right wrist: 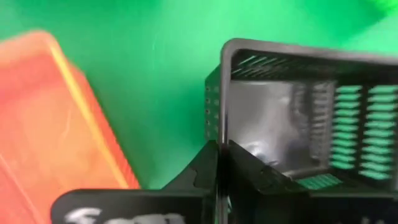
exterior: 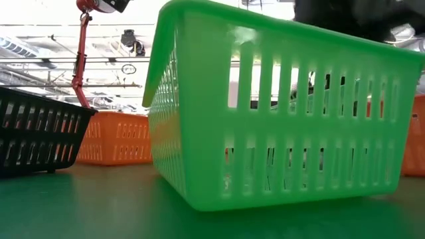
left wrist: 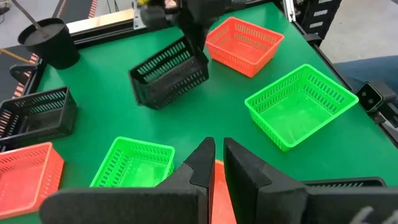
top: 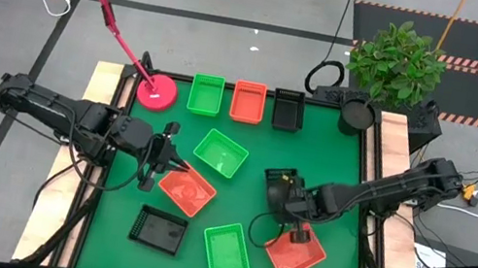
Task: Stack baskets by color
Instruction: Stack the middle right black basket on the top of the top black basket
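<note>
Grippers as we see them | right gripper: pinching black basket wall, tilted | left gripper: shut above orange basket

3 green baskets are counted, 3 orange-red baskets, seemingly 3 black baskets, 1 largely hidden, and 1 pink lamp.
</note>
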Robot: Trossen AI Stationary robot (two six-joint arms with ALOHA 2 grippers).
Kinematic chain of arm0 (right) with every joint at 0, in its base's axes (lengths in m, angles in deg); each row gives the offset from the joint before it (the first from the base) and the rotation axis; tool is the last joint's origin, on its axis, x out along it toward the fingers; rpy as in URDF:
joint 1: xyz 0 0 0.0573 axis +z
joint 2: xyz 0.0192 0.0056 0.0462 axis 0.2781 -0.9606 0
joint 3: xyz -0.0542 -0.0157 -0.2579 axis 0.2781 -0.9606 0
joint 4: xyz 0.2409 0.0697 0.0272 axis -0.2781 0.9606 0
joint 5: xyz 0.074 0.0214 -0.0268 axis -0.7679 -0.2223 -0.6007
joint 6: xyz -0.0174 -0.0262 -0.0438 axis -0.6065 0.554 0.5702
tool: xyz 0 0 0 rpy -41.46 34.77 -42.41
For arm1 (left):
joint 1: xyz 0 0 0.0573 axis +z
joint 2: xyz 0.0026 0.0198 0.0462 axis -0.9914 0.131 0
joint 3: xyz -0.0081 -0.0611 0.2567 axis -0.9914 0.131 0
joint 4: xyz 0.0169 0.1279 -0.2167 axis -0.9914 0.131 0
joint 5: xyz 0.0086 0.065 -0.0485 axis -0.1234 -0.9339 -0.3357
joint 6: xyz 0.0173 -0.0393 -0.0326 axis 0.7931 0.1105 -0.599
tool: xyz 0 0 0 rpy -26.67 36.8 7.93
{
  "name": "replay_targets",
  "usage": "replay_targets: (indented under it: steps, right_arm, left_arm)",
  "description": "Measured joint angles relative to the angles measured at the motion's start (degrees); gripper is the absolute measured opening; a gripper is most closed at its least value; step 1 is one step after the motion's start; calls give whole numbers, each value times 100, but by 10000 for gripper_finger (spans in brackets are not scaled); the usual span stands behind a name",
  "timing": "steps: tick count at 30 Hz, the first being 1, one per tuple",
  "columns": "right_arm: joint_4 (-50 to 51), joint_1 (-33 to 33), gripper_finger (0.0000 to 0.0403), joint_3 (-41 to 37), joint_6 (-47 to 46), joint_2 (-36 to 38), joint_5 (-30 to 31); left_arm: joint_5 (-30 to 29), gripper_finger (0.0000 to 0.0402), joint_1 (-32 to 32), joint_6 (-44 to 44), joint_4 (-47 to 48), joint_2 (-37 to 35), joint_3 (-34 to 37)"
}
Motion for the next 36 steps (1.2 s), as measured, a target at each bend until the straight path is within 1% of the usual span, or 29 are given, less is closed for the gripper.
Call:
replay_targets:
  steps: [3, 7, 10, 12, 17, 22, 25, 27, 32, 36]
  right_arm:
    - [154, -40, 7, 594, -208, 0, 325]
    - [362, -133, 11, 1387, -482, 0, 981]
    - [571, -236, 8, 1858, -499, 0, 1371]
    - [700, -347, 5, 2141, -490, 0, 1521]
    - [1147, -717, 7, 2714, -422, -7, 1570]
    - [1679, -1110, 8, 3202, 8, -7, 1570]
    - [1787, -1382, 8, 3441, 244, -4, 1570]
    - [1880, -1573, 8, 3554, 413, -4, 1549]
    - [1867, -2158, 8, 3644, 1011, -4, 1029]
    - [1879, -2653, 8, 3644, 1358, -72, 1018]
  left_arm:
    - [0, 37, 0, -4, 0, -1, 0]
    - [0, 37, 0, -6, 0, -2, 0]
    - [0, 37, 2, -7, -1, -2, 0]
    - [0, 37, 2, -19, 0, 0, 0]
    - [0, 37, 4, -46, 0, -1, 0]
    - [0, 37, 4, -44, 0, -2, 0]
    - [0, 37, 4, -24, 0, -2, 0]
    - [0, 37, 4, -24, -1, -2, 0]
    - [0, 37, 4, -22, -41, -1, 0]
    - [-1, 37, 4, -9, -173, -1, 0]
